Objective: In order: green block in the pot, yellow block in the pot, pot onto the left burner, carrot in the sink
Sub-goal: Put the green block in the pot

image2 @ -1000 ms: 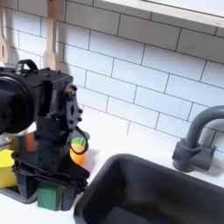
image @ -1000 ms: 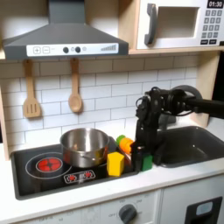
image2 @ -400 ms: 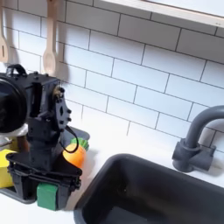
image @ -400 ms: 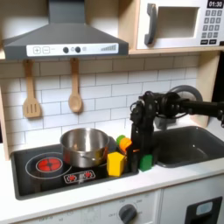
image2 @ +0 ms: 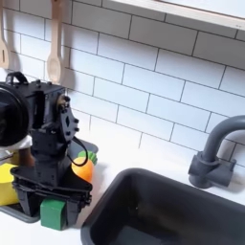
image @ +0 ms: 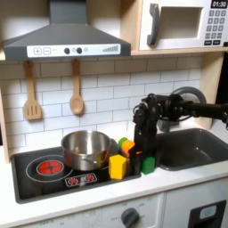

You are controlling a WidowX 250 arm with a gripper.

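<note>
The green block (image2: 53, 213) sits on the white counter beside the sink (image2: 182, 215). My gripper (image2: 53, 218) stands upright over it with its fingers open. In the first exterior view the gripper (image: 142, 166) is low at the green block (image: 149, 165). The yellow block (image: 117, 166) lies just left of it, with the orange carrot (image: 128, 146) behind. The carrot (image2: 83, 170) shows beside the arm. The silver pot (image: 86, 150) stands on the stovetop, right of the left burner (image: 49, 166).
The dark sink (image: 191, 147) lies at the first exterior view's right, with its curved faucet (image2: 214, 149) behind it. Two wooden utensils (image: 77, 89) hang on the tiled wall. A small control panel with red marks (image: 82, 179) is printed in front of the pot.
The gripper has dropped lower onto the green block and its fingers have drawn in around it. Since 0.4 s ago the arm has hardly moved.
</note>
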